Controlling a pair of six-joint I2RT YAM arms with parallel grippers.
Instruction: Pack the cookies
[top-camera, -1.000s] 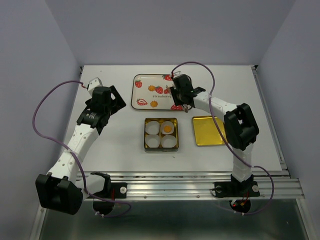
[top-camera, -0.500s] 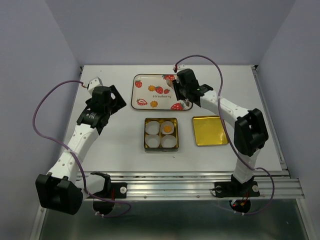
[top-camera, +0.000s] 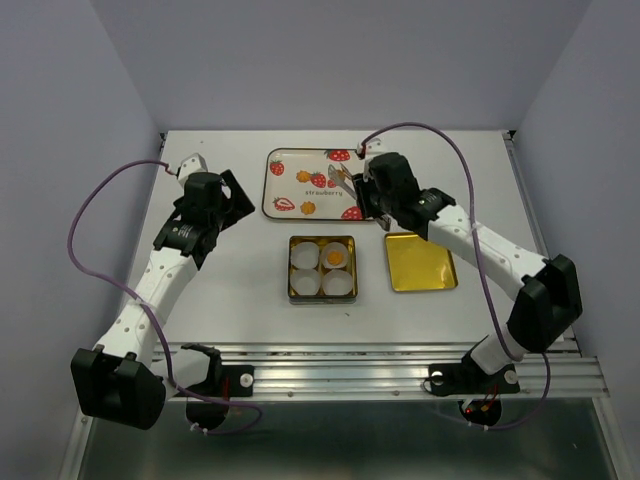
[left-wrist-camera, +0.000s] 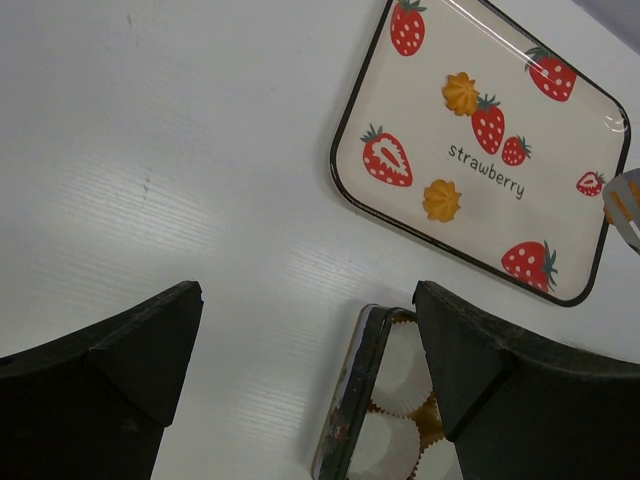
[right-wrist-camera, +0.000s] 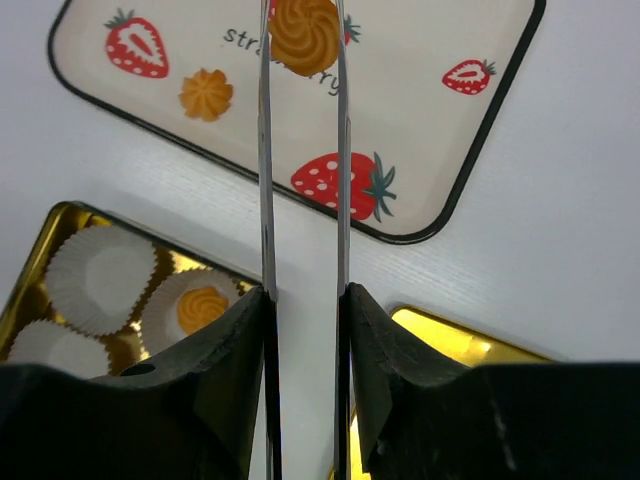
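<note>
My right gripper (top-camera: 378, 190) (right-wrist-camera: 303, 300) is shut on thin metal tongs (right-wrist-camera: 263, 150). The tong tips pinch one orange-yellow cookie (right-wrist-camera: 305, 35) above the strawberry tray (top-camera: 285, 160); it shows at the right edge of the left wrist view (left-wrist-camera: 620, 203). Two cookies lie on the tray (top-camera: 303, 176) (top-camera: 308, 207) (left-wrist-camera: 460, 93) (left-wrist-camera: 441, 200). One cookie (top-camera: 336, 258) (right-wrist-camera: 202, 307) sits in a paper cup in the gold tin (top-camera: 321, 297). My left gripper (top-camera: 212, 200) (left-wrist-camera: 305, 300) is open and empty over the table, left of the tin.
The tin holds several white pleated paper cups (top-camera: 304, 282), three of them without a cookie. The gold lid (top-camera: 420, 262) lies flat to the right of the tin. The tray (right-wrist-camera: 480, 140) is printed with red strawberries. Grey walls close in the table.
My right arm's elbow has swung out to the right and the wrist has shifted slightly right over the tray's right end. The left arm has not moved.
</note>
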